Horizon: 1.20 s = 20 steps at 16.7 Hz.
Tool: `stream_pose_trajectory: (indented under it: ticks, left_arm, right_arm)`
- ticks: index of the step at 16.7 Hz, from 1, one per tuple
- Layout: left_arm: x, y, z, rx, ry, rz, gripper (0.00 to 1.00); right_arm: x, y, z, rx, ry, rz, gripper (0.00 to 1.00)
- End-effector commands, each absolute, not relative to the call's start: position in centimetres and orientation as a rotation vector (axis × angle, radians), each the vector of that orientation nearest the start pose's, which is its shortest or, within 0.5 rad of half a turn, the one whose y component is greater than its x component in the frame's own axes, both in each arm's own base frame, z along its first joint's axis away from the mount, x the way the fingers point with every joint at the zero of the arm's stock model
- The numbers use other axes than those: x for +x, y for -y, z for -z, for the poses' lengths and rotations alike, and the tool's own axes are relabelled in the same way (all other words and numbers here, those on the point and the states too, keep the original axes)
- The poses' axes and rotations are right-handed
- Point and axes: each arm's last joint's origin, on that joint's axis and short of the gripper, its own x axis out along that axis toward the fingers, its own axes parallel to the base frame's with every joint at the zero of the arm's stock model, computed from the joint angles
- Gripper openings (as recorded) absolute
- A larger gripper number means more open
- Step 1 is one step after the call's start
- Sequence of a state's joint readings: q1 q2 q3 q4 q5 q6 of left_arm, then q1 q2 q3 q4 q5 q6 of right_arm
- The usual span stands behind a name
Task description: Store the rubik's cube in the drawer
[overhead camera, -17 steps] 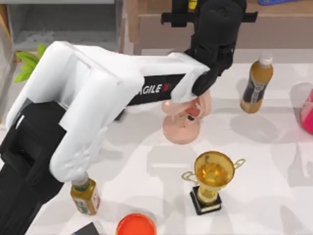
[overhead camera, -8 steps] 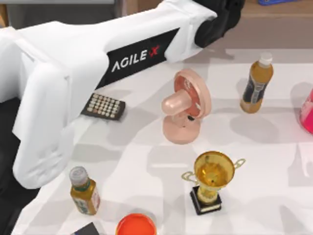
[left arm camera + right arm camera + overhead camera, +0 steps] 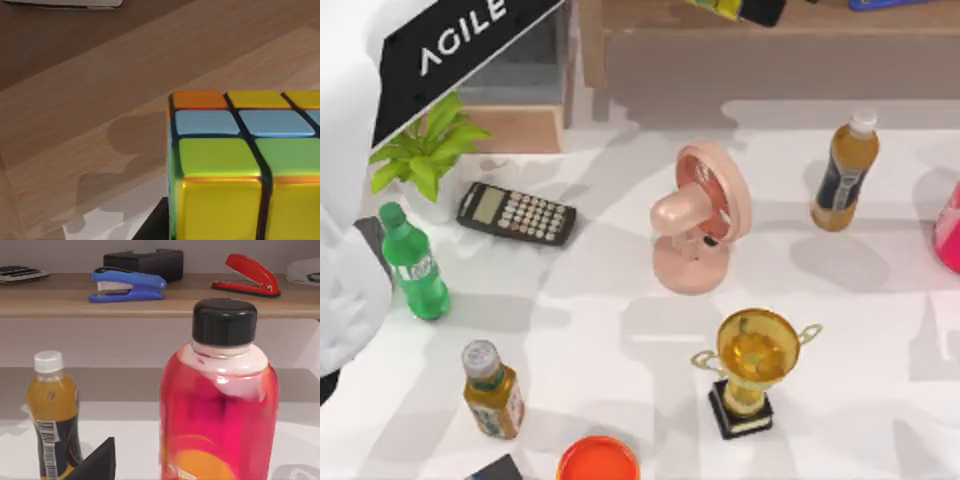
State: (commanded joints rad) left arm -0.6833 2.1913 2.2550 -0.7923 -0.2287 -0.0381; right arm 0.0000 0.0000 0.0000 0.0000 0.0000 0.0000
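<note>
Your left fingers (image 3: 152, 230) show as a dark sliver under the rubik's cube (image 3: 235, 170), which sits hard up against the wrist camera. I judge they are closed on it, holding it from below and behind. The grip itself is mostly hidden, so treat its firmness as unproven.

The cube hangs above the long wooden shelf (image 3: 740, 60) at the far side of the tabletop (image 3: 620, 320), not above the drawer (image 3: 515, 128). The drawer stands open at the far left, grey inside, with its tan front facing you.

- **Wrong place:** let go here and the cube lands on the shelf – that is the first risk.
- **Blocked path:** the shelf's upright end board (image 3: 588, 40) stands between the cube and the drawer. A low sideways move could knock the cube against it and twist it out of the grasp.
- **Missed drop:** a release short of the drawer's front panel would send the cube down beside the plant (image 3: 425, 150) and calculator (image 3: 515, 212).
- **Arm sweep:** your left arm (image 3: 350, 150) looms over the near-left corner – a careless swing could tip the green bottle (image 3: 412, 265).

Your right arm is parked at the right, facing the pink bottle (image 3: 217, 405).
</note>
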Motion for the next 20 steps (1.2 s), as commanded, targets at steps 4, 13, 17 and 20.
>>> stream_pose_trajectory:
  ticks: [4,13,17,20]
  left_arm:
    - [40.8,21.6,-33.5,0.332,-0.994,0.35,0.0]
    - [46.1,-6.1,-30.3,0.14,-1.383,0.023,0.0]
    - [47.1,-15.0,-23.8,0.049,-1.493,-0.026,0.0]
    - [47.8,-17.2,-19.1,0.014,-1.557,0.006,0.0]
  right_arm:
    - [10.6,0.1,-16.0,0.0,0.0,0.0,1.0]
    - [10.6,0.1,-16.0,0.0,0.0,0.0,1.0]
    - [10.6,0.1,-16.0,0.0,0.0,0.0,1.0]
    - [10.6,0.1,-16.0,0.0,0.0,0.0,1.0]
